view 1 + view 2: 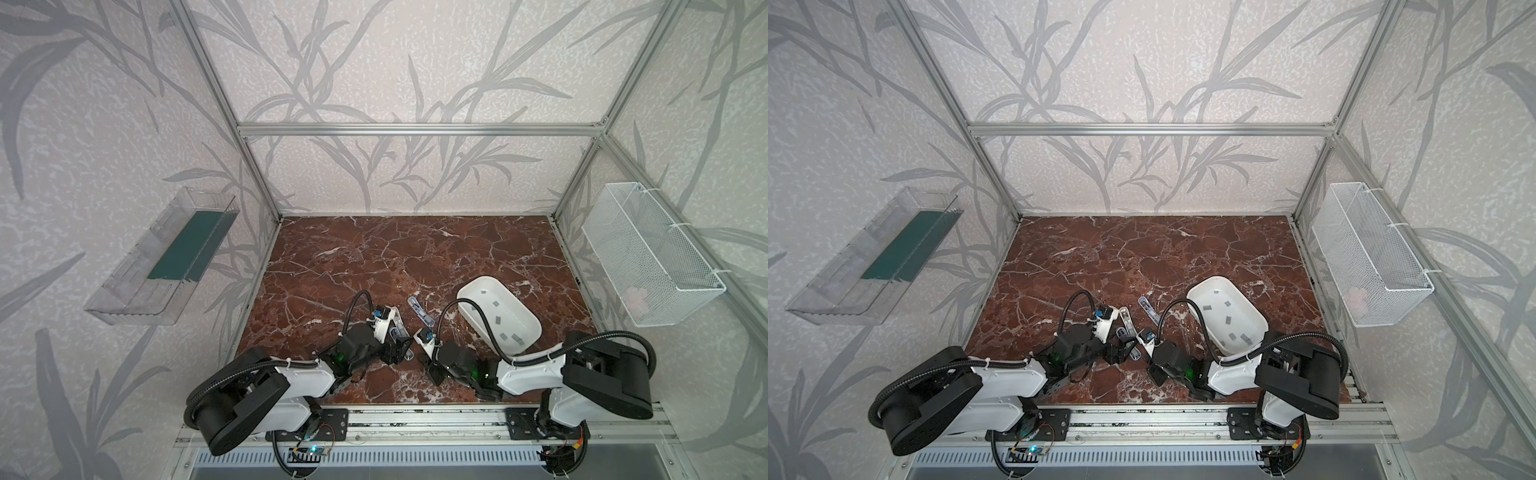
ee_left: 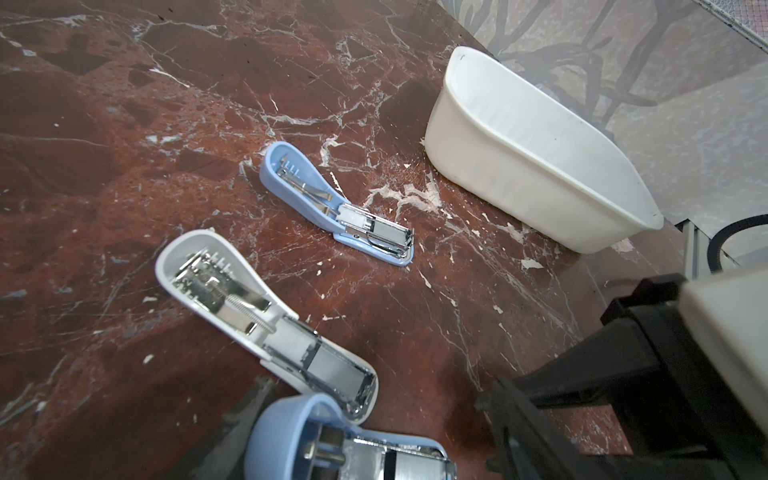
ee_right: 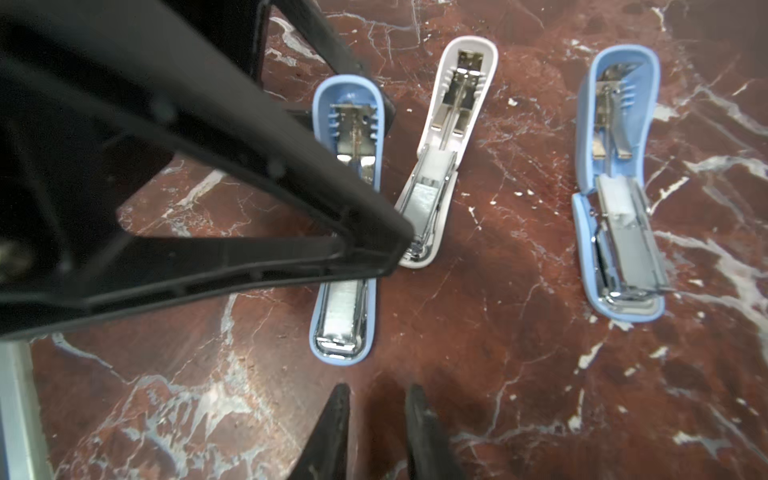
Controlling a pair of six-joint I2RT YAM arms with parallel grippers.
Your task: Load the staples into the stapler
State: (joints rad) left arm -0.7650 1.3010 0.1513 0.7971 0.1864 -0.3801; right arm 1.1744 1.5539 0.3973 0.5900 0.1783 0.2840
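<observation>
Marble tabletop [image 1: 374, 257]: left fingers [image 3: 291, 187] wide astride a blue stapler [image 3: 345, 307], seemingly not gripping; right fingers [image 3: 332, 432] narrowly parted.

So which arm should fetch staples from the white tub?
Right, probably. The white tub of staples sits beside that arm and the right gripper is empty; the left gripper straddles a blue stapler.

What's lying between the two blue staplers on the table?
The white stapler, opened flat, lies between the nearer blue stapler and the farther blue stapler. The right wrist view shows it clearly.
</observation>
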